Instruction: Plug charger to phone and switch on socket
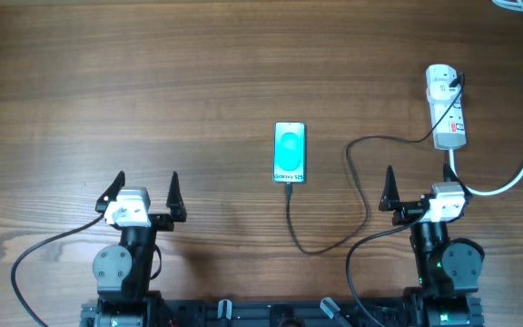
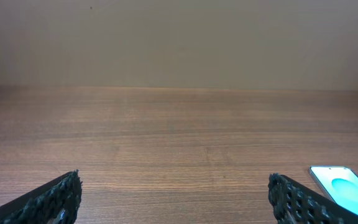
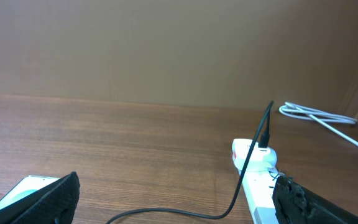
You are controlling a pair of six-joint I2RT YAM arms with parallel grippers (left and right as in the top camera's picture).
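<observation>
view: left wrist | fingers (image 2: pixel 55 199): two dark ribbed tips at the bottom corners, spread wide, wood showing between them | phone (image 2: pixel 347 190): cyan screen, flat, low right, just beside one finger, cut by the frame edge | surface (image 2: pixel 179 130): brown wood grain | wall (image 2: pixel 179 43): plain beige

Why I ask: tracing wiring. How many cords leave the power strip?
2. The black charger cable runs from the plug at the far end of the power strip to the phone. The thick white cord leaves its near end, curving right. None looks hidden.
</observation>
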